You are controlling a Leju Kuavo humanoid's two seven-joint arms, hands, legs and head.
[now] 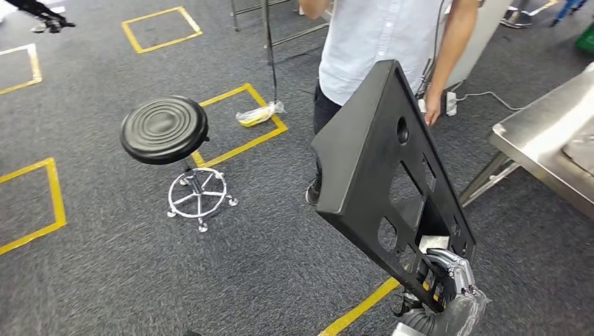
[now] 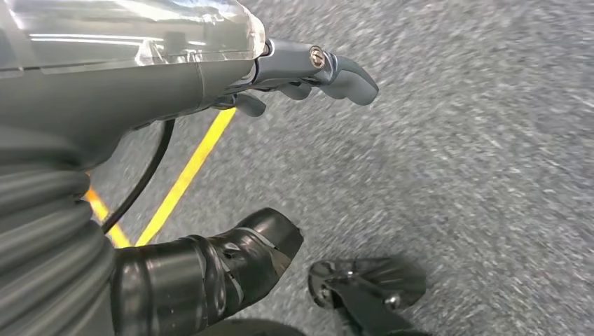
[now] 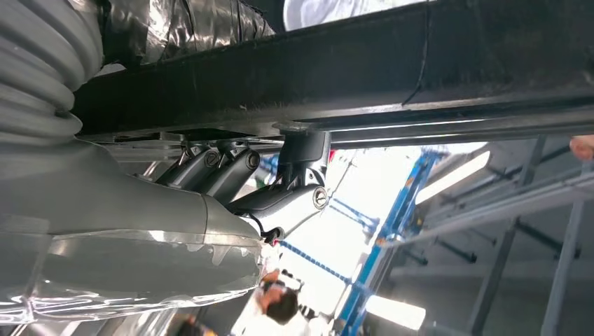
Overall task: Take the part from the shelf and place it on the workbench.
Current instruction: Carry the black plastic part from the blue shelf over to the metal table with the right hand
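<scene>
My right hand (image 1: pixel 448 276) is wrapped around the lower end of the black part (image 1: pixel 382 161), fingers (image 3: pixel 231 168) hooked into its framework; from the right wrist camera I can see them pressed up against the underside of the part's dark rail (image 3: pixel 392 70), so the grip is tight on it. The part is a flat, roughly triangular black panel with several cut-outs and one round hole. It rises up and away from my right hand, its long axis tilted, with the narrow lower corner at my fingers and the broad end reaching up toward the person (image 1: pixel 382 42) in a pale shirt who stands just beyond it. Its flat face is turned up toward my head camera and to the right. The steel workbench (image 1: pixel 546 140) sits off to the right of that hand, well apart from the part. My left hand (image 2: pixel 308 73) hangs over the grey carpet (image 2: pixel 476 140), fingers loosely curled and holding nothing, near a yellow floor line (image 2: pixel 185 175). Far to the left of the held part is a black round stool (image 1: pixel 164 129) on a chrome castor base.
</scene>
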